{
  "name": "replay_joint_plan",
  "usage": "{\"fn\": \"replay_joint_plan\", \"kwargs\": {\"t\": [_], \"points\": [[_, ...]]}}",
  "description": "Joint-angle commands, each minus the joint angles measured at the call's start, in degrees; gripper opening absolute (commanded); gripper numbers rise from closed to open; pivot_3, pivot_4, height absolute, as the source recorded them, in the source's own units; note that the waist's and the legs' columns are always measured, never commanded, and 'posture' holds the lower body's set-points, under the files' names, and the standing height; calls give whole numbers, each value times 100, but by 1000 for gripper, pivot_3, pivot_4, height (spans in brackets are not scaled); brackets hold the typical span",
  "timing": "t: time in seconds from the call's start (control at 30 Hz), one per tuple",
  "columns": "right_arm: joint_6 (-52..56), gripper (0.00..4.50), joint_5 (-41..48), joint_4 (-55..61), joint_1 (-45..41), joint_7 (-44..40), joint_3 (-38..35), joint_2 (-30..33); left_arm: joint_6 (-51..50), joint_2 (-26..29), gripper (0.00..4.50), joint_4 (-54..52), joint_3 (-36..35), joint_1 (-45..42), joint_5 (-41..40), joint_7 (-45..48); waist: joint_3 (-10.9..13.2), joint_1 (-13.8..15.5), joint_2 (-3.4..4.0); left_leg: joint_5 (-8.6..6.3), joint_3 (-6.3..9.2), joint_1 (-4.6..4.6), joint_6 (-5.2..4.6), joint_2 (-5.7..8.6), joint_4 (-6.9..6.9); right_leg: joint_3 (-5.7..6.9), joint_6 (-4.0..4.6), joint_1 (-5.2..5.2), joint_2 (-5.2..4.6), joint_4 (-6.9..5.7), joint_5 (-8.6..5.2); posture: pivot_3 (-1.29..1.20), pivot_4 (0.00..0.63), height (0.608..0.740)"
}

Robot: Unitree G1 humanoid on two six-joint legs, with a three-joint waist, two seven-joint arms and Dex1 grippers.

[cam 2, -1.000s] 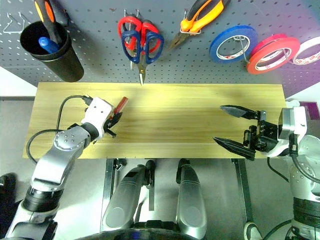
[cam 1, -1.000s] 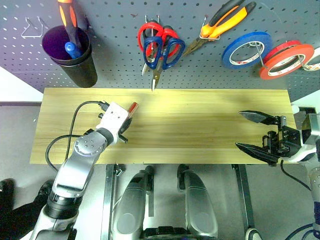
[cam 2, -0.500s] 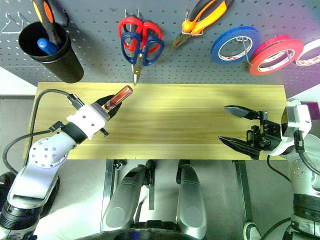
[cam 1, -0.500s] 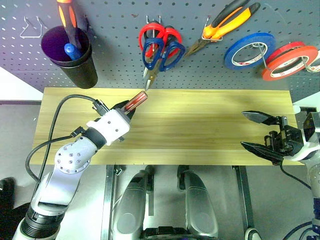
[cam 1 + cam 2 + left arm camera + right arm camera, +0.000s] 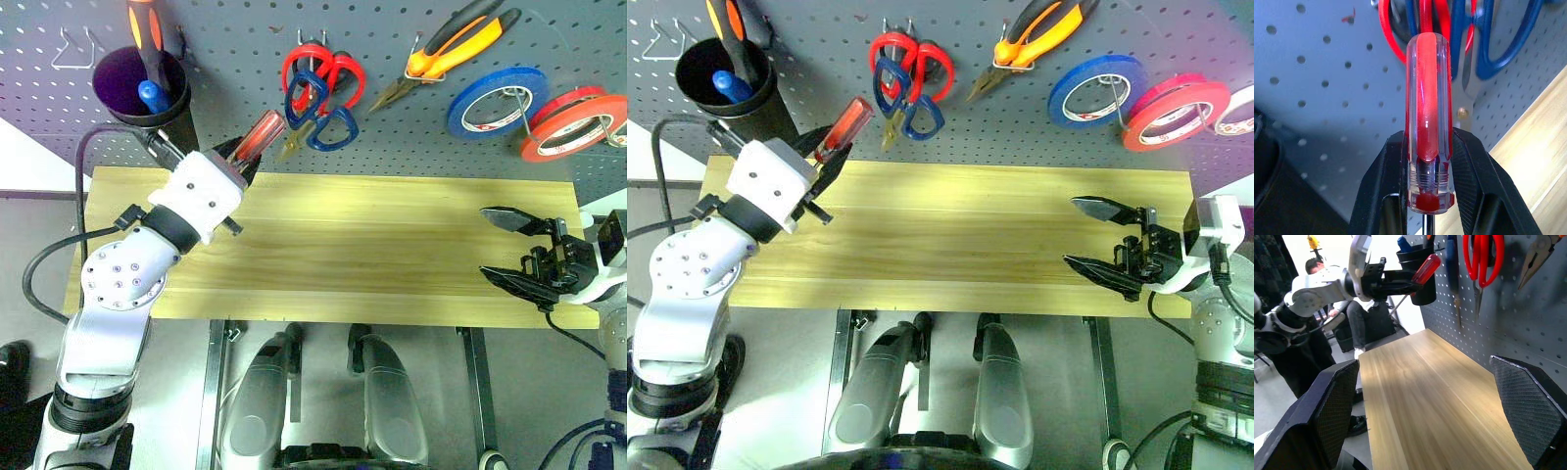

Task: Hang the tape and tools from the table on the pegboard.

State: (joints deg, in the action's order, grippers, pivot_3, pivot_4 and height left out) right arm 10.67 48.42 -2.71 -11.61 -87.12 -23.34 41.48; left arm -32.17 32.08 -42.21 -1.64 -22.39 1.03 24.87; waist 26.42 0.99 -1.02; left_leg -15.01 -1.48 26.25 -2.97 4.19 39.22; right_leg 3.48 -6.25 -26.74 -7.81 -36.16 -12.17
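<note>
Red scissors (image 5: pixel 323 73) hang beside the gripped screwdriver (image 5: pixel 263 131).

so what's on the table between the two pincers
Nothing: in the left eye view, bare light wooden table lies between the left pincer holding the red-handled screwdriver and the open right pincer.

Left gripper (image 5: pixel 245 155) raised near pegboard height, fingers clamped on something red, pointing up-right. Right gripper (image 5: pixel 516 250) also raised at right, jaws wide apart, pointing left.
</note>
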Motion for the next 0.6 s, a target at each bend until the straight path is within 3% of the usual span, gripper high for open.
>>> {"fn": "replay_joint_plan", "kwargs": {"t": [0.03, 0.3, 0.6], "points": [[-113, 4500, -10, -77, -65, -96, -56, -45, -13, -29, 886, -321, -117, -200, -155, 17, -1, -1, 0, 0, 0, 0, 1, 0, 0, 1, 0, 0, 1, 0, 0, 46, 443, 695], [-299, 4500, -249, -567, -383, -264, 73, -78, -98, -150, 886, -328, -102, -328, -135, -193, -3, 0, 0, 4, 1, -2, 5, 1, 3, 10, 0, 3, 4, -3, 1, 66, 420, 695], [-472, 4500, -456, -1009, -677, -451, 196, -90, -651, -822, 886, -218, -422, -469, -727, -474, -14, 121, 10, 10, 4, -8, 14, 0, 7, 14, 1, 7, 10, -9, 3, 75, 400, 695]]}}
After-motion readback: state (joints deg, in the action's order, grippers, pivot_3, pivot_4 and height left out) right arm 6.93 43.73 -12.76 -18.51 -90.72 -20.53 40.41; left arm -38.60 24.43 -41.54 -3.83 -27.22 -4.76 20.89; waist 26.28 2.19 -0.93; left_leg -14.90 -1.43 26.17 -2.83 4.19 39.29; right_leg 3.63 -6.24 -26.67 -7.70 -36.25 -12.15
